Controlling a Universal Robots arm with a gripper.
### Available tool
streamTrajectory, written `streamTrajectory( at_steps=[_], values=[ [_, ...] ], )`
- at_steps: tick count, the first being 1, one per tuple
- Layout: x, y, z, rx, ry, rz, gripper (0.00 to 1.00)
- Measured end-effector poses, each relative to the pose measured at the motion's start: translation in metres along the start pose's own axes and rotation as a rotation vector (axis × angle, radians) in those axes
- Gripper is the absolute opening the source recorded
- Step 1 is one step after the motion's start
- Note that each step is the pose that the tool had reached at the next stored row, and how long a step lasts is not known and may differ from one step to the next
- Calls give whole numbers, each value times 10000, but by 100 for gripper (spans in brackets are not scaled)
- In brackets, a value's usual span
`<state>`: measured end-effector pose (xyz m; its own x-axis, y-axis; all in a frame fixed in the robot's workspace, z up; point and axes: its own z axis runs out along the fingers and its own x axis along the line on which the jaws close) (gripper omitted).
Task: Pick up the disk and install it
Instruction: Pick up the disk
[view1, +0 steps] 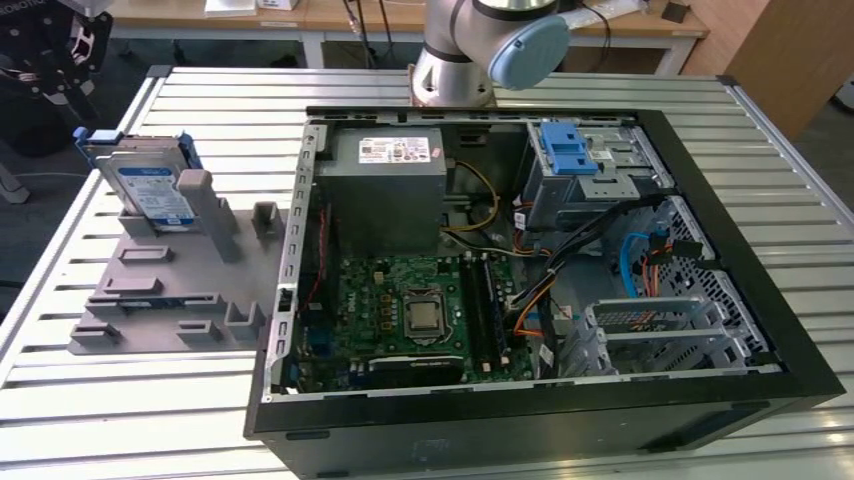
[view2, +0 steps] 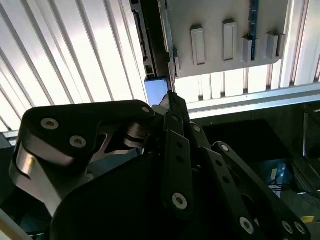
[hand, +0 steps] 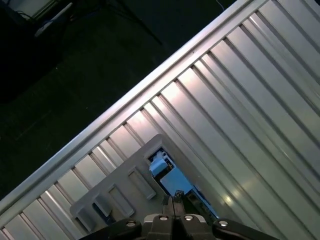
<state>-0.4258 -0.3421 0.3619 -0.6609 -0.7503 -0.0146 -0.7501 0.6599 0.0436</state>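
the claw (hand: 173, 201) is closed with nothing in it and hangs above the disk (view1: 148, 186), which stands upright in a gray holder (view1: 150, 300) beside the open computer case (view1: 507, 425).

Open air lies above the upright disk (view1: 144, 188), so its top edge can be reached from overhead. A gray post (view1: 195, 200) of the holder (view1: 154, 290) stands just beside its face. Bare tabletop (view1: 134, 400) slats flank the holder. Inside the open-topped computer case (view1: 534, 432), cables (view1: 587, 262) crowd the space beside the drive bay (view1: 594, 170).
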Motion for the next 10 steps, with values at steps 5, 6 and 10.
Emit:
streamTrajectory(
  at_steps=[5, 6, 10],
  values=[
    [0, 0, 3, -11, 33, -778, 11],
    [0, 0, 4, -14, 41, -948, 11],
    [0, 0, 6, -23, 68, -1567, 11]
  ],
)
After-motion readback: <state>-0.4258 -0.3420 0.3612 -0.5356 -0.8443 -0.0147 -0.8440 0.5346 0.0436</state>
